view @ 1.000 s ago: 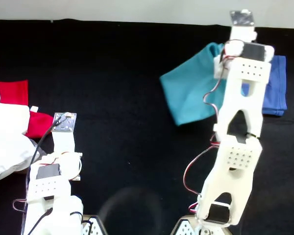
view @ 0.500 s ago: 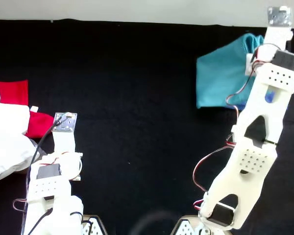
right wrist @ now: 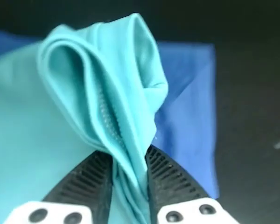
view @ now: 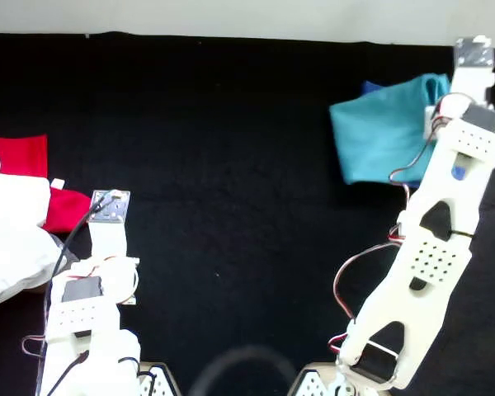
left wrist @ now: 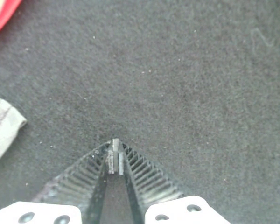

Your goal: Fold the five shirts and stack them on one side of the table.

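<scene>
My right gripper (right wrist: 128, 163) is shut on a bunched fold of the teal shirt (right wrist: 46, 116), held over the folded blue shirt (right wrist: 186, 102). From above, the teal shirt (view: 384, 128) hangs at the table's far right beside the right arm (view: 445, 190), with a sliver of the blue shirt (view: 370, 85) behind it. My left gripper (left wrist: 115, 156) is shut and empty, just above the black cloth. A red shirt (view: 21, 157) and a white shirt (view: 12, 239) lie at the left edge, close to the left arm (view: 99, 264).
Black cloth (view: 223, 148) covers the table. A grey-white garment edge (left wrist: 2, 128) and a red corner (left wrist: 2, 14) lie near the left gripper. The table's far edge (view: 231, 33) meets a pale wall.
The right arm has swung to the right, carrying the teal shirt with it so it now covers most of the blue shirt. The left arm has kept still.
</scene>
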{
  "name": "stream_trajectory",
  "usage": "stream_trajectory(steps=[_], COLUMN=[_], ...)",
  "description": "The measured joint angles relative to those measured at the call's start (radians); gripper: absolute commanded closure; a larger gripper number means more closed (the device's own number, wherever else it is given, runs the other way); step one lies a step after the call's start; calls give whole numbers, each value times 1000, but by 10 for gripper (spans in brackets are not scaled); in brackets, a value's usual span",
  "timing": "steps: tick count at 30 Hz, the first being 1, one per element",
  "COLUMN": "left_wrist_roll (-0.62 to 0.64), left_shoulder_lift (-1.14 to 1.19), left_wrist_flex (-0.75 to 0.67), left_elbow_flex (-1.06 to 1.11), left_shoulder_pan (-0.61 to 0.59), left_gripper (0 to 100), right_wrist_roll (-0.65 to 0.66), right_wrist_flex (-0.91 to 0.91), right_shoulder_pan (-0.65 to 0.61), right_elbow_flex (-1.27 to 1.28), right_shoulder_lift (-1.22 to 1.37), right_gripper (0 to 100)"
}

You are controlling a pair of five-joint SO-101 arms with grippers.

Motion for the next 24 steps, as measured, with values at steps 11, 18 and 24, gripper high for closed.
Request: stream_trajectory(steps=[11,18,24], left_wrist_roll=[0,0,0], left_shoulder_lift=[0,0,0], left_wrist_flex=[0,0,0], left_elbow_flex=[0,0,0], left_shoulder_pan=[0,0,0], left_gripper=[990,990,990], right_wrist_roll=[0,0,0], right_wrist_flex=[-84,-153,-163], right_shoulder_pan=[46,87,87], right_elbow_flex=[-84,-40,-40], right_shoulder_lift=[51,183,216], right_gripper=[993,992,990])
